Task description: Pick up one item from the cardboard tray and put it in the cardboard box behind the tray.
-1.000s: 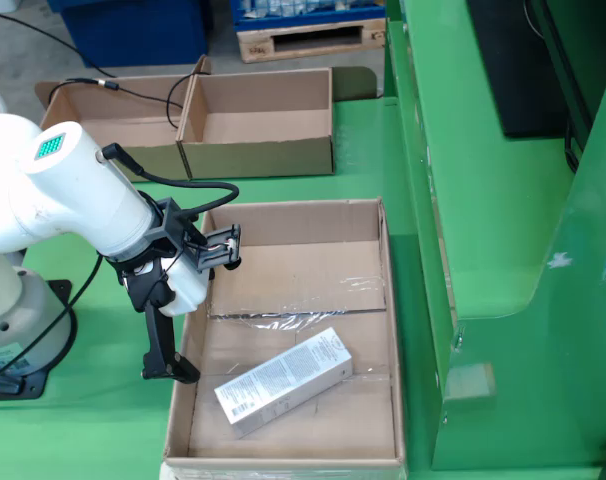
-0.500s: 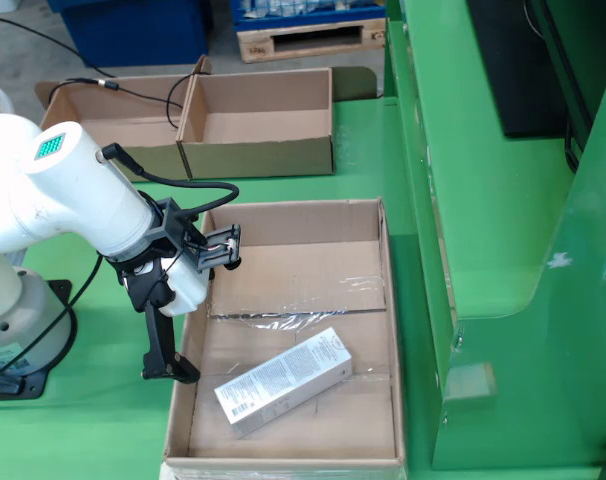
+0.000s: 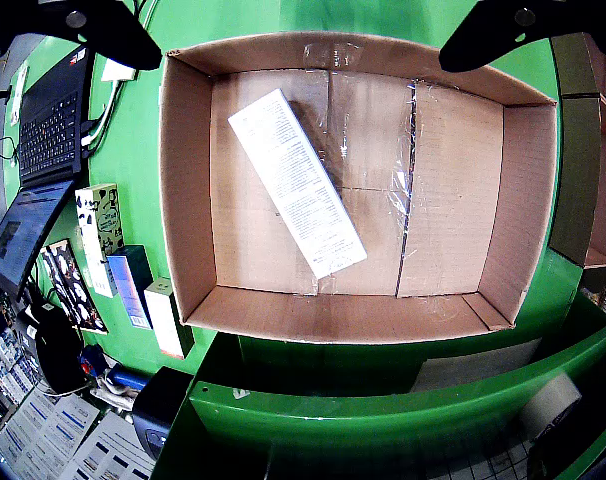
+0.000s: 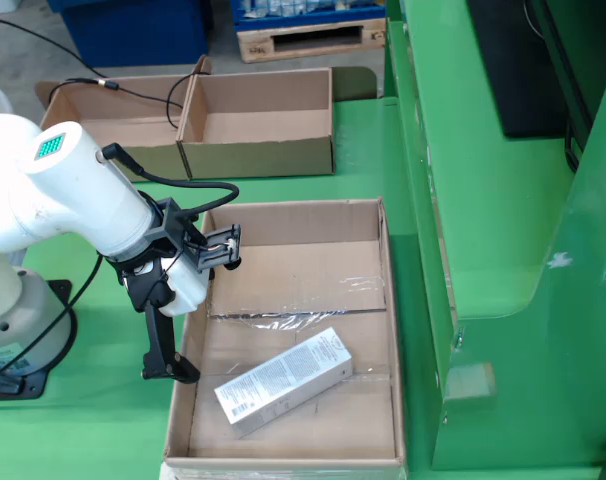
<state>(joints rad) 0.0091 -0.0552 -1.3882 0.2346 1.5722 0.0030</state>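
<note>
This is looking like a workshop or packing bay; a green-painted tabletop is carrying open cardboard boxes; a wooden pallet is sitting on bare concrete behind; a laptop is lying among cables and small product cartons.

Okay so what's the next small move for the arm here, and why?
Probably swing in over the white carton and start lowering. The gripper hangs empty above the tray's left wall, in the fixed view, off to the carton's side. The carton lies flat and diagonal on the tray floor, the only item there, so the jaws likely need turning to close across its narrow width.
</note>
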